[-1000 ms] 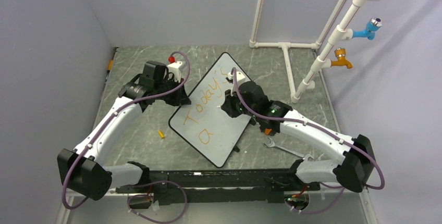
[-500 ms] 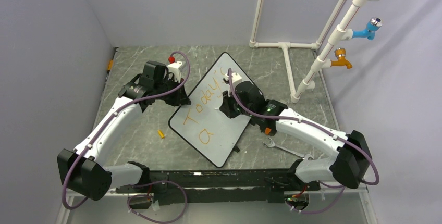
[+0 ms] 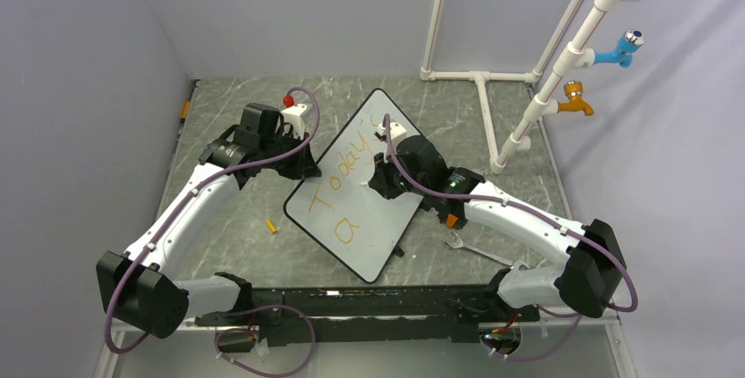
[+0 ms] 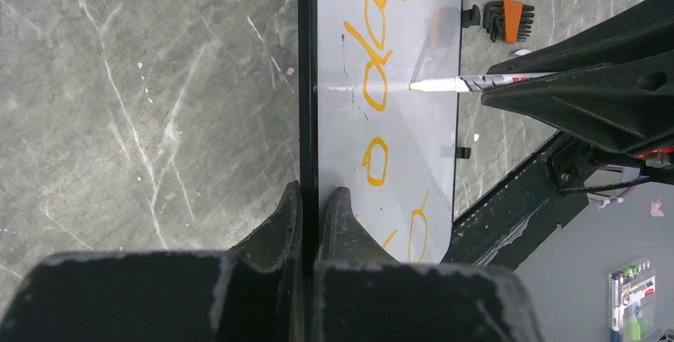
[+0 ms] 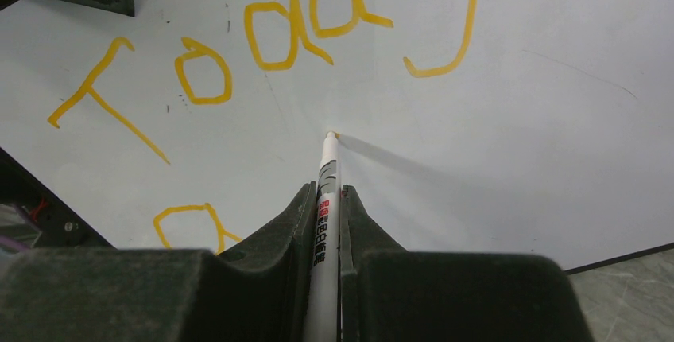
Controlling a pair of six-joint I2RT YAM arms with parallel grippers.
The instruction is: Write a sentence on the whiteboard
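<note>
1. The left hand (image 3: 303,165) is at the whiteboard's left edge. In the left wrist view its fingers (image 4: 288,207) are pinched almost together (image 4: 315,199), with the thin black rim of the board clamped between them.
2. A small yellow piece (image 3: 272,226) lies on the grey marbled bench (image 3: 255,250), just left of the board's near-left corner and apart from it.
3. The whiteboard (image 3: 373,237) is held up over the middle of the bench, turned at an angle, one corner pointing away from the arms and one toward them.
4. The sentence (image 3: 350,176) is in orange. "Today's" runs along the board's upper-left side, and a single looped letter begins the second line below it. In the right wrist view (image 5: 278,32) the "Today" strokes are clear.
5. A white marker (image 5: 327,167) has its tip on the bare board under the "a" and "y", meeting its own shadow there.
6. The right hand (image 5: 326,195) is closed tightly on the marker's barrel, one finger on each side. From above (image 3: 386,176) it is over the centre of the board.
7. A hex key set (image 4: 509,21) in an orange holder sits just off the board's right edge, with a wrench (image 3: 470,248) nearer the arms.
8. White pipes (image 3: 483,105) stand at the far right, with a blue tap (image 3: 622,48) and an orange tap (image 3: 575,101).
</note>
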